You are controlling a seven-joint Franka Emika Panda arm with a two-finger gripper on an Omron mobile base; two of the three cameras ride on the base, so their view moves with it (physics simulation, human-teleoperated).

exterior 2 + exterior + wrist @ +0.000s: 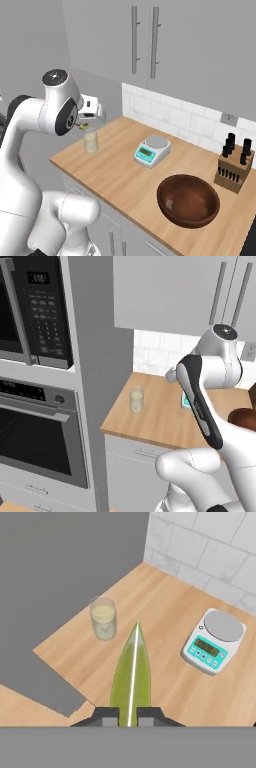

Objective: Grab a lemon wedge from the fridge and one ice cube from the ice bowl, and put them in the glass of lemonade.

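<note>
No text, brand or number can be read with certainty. A dark display strip with blurred pale digits is seen at the top of the microwave control panel, above rows of keys whose markings are too small to be made out. A similar dim display is carried on the wall oven below the microwave. On the kitchen scale, a dark readout window and small buttons are shown on the teal front, but no figures can be deciphered.

glass of lemonade on counter near its left end, scale right of it, bowl nearer front, knife block far right by wall
</note>
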